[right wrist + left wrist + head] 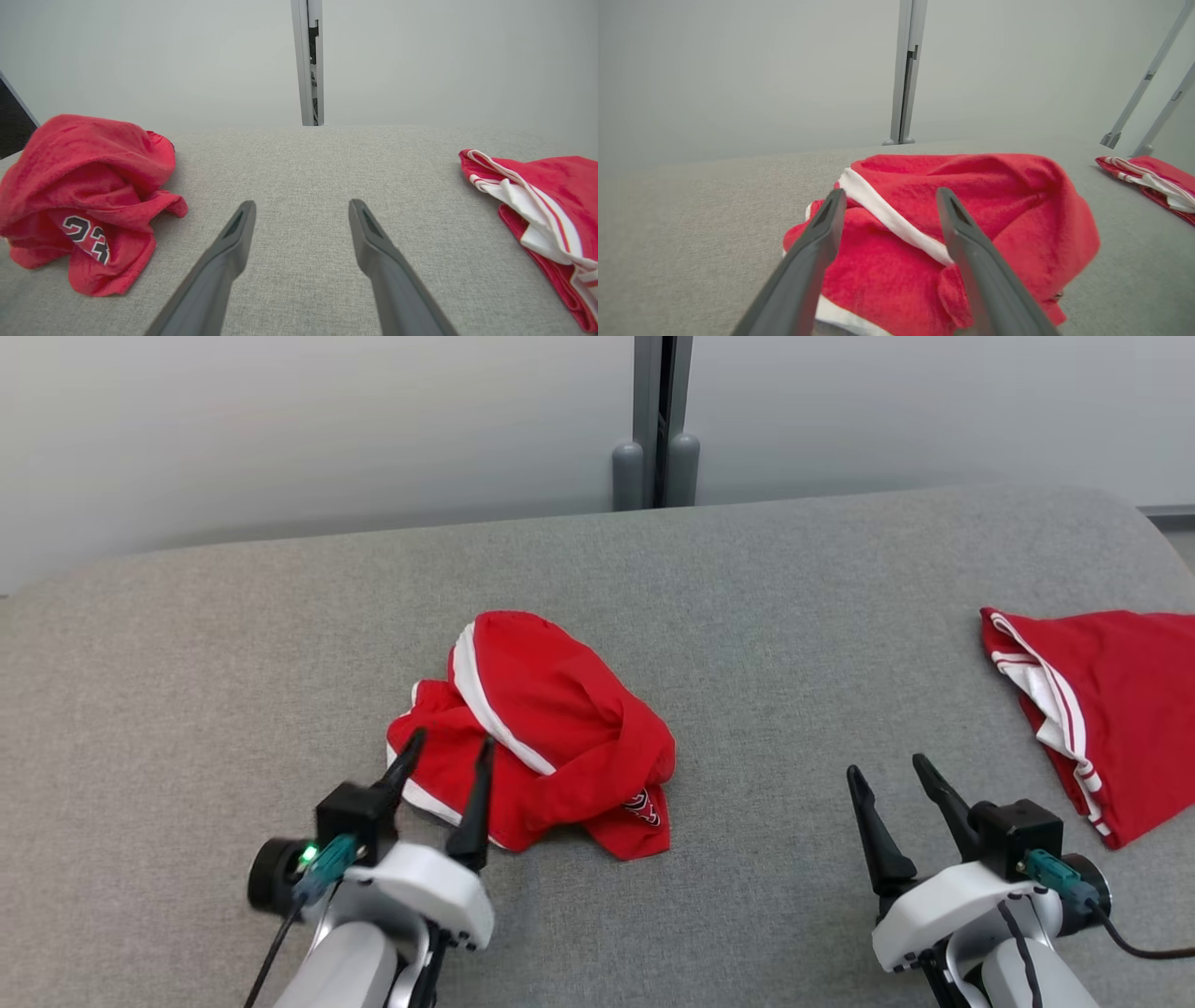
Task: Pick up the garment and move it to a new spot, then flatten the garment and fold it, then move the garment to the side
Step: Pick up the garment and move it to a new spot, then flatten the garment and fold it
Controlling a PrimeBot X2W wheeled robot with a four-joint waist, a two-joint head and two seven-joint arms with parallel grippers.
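Note:
A crumpled red garment [551, 728] with white trim lies heaped near the middle of the grey surface. It also shows close up in the left wrist view [971, 200] and at the left of the right wrist view [88, 186], where a printed number faces out. My left gripper [446, 756] stands open at the garment's near left edge, its fingers apart over the cloth and holding nothing. My right gripper [887, 779] is open over bare surface to the right, between the two pieces of cloth.
A second red piece with white stripes [1102, 709] lies flat at the far right edge of the grey padded surface [747, 616]. A grey post [658, 420] stands behind the surface against a pale wall.

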